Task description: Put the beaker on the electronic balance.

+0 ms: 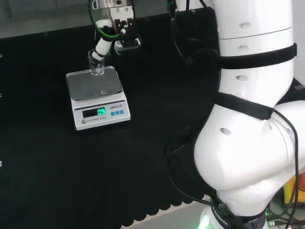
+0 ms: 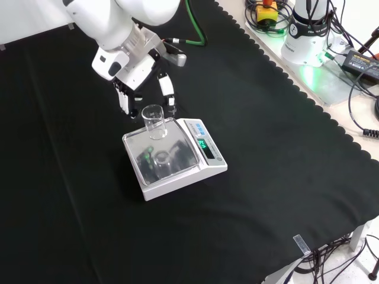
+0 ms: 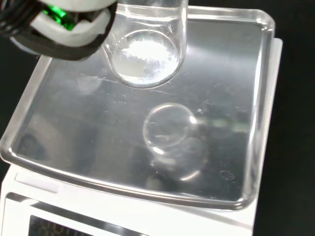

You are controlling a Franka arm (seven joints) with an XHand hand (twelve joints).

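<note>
We see the clear glass beaker held upright above the electronic balance, near the far edge of its shiny metal pan. The beaker is empty, and the white balance's green display is lit.

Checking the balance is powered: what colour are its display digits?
Green, on the electronic balance, clearest in the head view.

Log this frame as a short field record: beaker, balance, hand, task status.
beaker: clear beaker, upright, above the pan's far edge in the front view; only light glare at its bottom in the wrist view
balance: electronic balance on black cloth, display lit
hand: hand holding the beaker between its fingers
status: beaker not yet placed
</note>
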